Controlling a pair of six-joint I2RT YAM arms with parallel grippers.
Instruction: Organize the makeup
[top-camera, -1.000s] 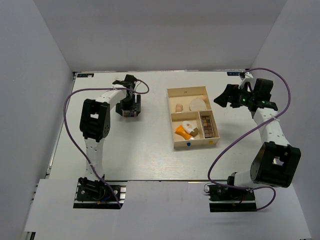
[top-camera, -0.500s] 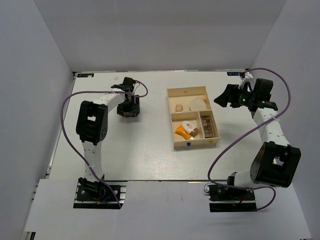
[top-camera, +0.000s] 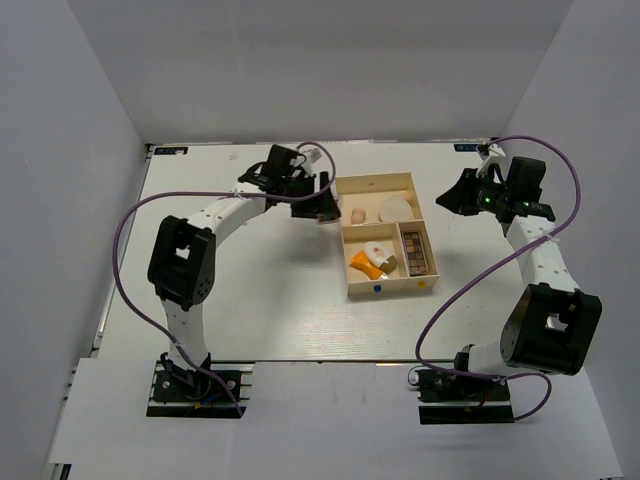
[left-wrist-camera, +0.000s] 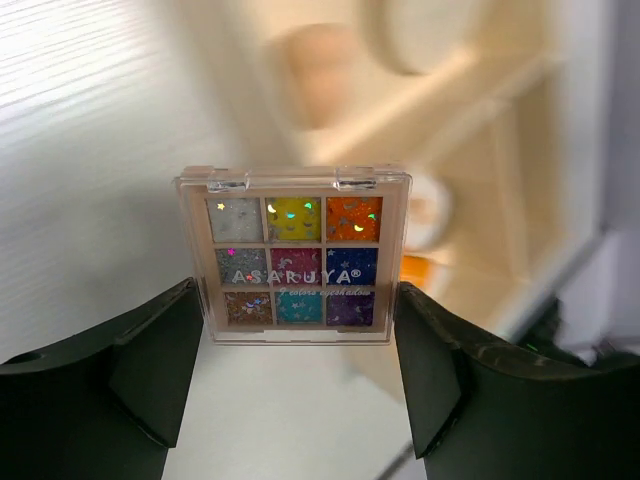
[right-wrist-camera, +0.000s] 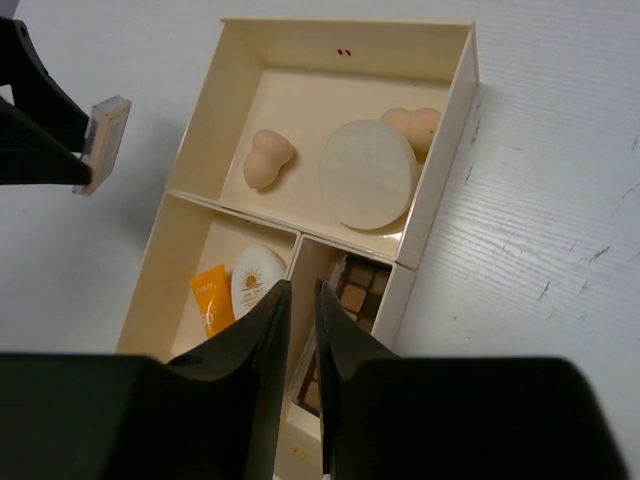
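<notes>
Top external view shows the white table (top-camera: 270, 300) carrying a cream three-compartment box (top-camera: 372, 182), which sits between the two arms. It is just beside the left end effector (top-camera: 318, 205) and a little apart from the right end effector (top-camera: 455, 195).

The left end effector (left-wrist-camera: 298, 345) is held above the table at the box's near wall. Its fingers (left-wrist-camera: 150, 360) are clamped on the two side edges of the small square colourful palette (left-wrist-camera: 295, 255). The palette stands lid-up between them, nine glittery pans facing the wrist camera, and the box is blurred beyond it.

The right end effector (right-wrist-camera: 298, 300) hovers over the table just right of the box, tips drawn almost together with only a thin slit between them, gripping nothing.

In the narrow compartment lies one long brown palette (right-wrist-camera: 350, 285). Beyond the tips, in the wide compartment, the round cream disc (right-wrist-camera: 368, 173) leans over one peach sponge (right-wrist-camera: 415, 125). The other peach sponge (right-wrist-camera: 268, 158) lies apart from it.

In the third compartment, the orange tube (right-wrist-camera: 208, 298) lies touching the white egg-shaped item (right-wrist-camera: 255, 283).
</notes>
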